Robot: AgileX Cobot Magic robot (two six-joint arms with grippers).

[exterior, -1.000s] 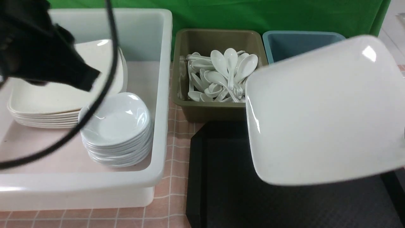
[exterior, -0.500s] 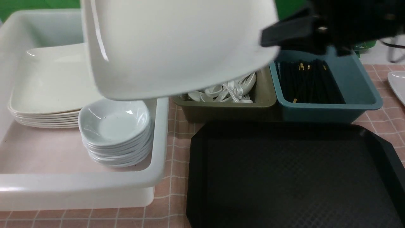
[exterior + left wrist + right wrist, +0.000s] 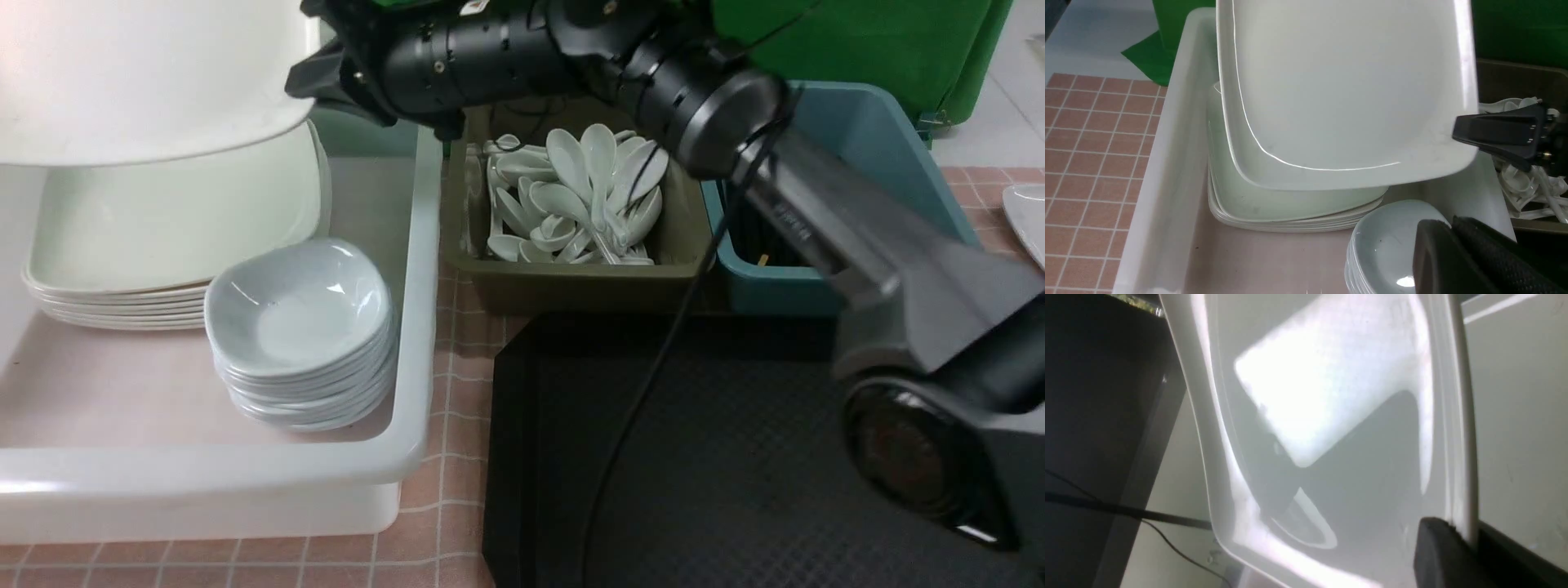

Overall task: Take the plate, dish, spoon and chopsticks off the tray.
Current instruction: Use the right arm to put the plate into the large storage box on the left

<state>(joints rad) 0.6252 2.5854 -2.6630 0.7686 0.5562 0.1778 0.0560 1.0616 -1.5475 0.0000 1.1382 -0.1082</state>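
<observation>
The large glossy white rounded-square plate (image 3: 122, 73) hangs in my right gripper (image 3: 314, 82), which is pinched narrow on one edge of its rim. The plate is smooth and bright, with a shallow raised rim and soft corners. I hold it tilted in the air above the stack of matching cream-white plates (image 3: 163, 237) inside the big white plastic tub (image 3: 416, 327). My left gripper (image 3: 1447, 223) is closed on nothing, its black rough-textured fingers pressed together high above the pile of small pale bluish-white dishes (image 3: 294, 318) in the same tub

A second ago the plate was out on my right, over the tray and covering the teal bin. Half a second ago it was passing over the olive bin. Now it is at the far left, and my right arm (image 3: 816, 220) stretches across both bins. My left gripper, which was over the tub a second ago, is gone from the front view. The two stacks have not shifted

The black plastic tray (image 3: 735, 457) has cut corners, a raised rim and a fine diamond-textured surface. The olive bin (image 3: 571, 286) is matte and holds a heap of glossy white soup spoons (image 3: 571, 188). The teal bin (image 3: 906, 155) beside it is the same matte plastic. A pink checked cloth covers the bench (image 3: 457, 343), and a green backdrop (image 3: 857, 41) hangs behind
</observation>
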